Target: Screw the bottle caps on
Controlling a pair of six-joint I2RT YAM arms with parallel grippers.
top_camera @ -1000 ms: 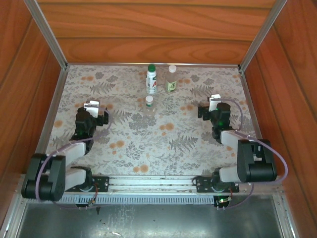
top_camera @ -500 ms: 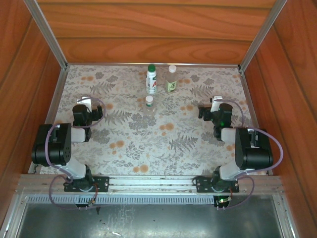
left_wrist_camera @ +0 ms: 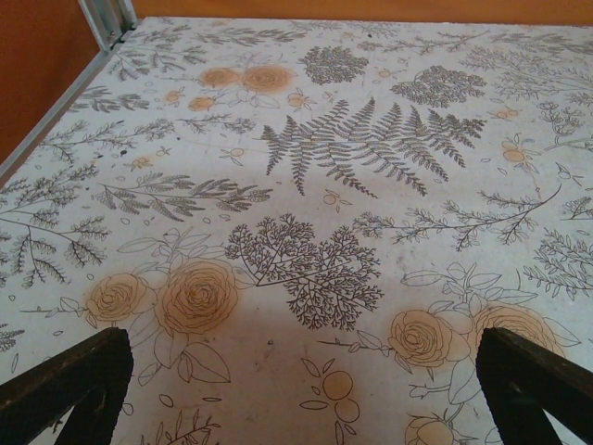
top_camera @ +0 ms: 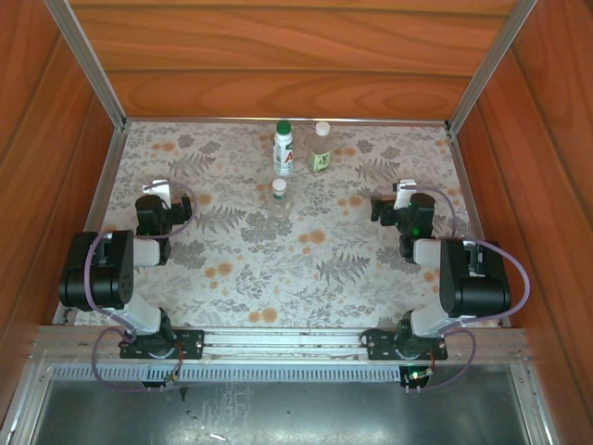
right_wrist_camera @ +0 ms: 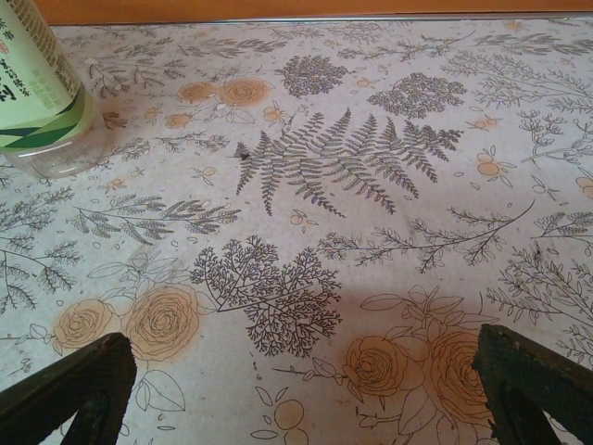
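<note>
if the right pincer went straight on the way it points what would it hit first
Likely just the tablecloth, then the back wall. The bottle stands left of the right pincer, off its line; depth unclear.

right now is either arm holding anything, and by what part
Nothing is held: the left jaws and right jaws stand wide open above the tablecloth, apart from the bottles.

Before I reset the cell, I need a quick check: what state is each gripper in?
Left gripper: open, holding nothing.
Right gripper: open, holding nothing.
</note>
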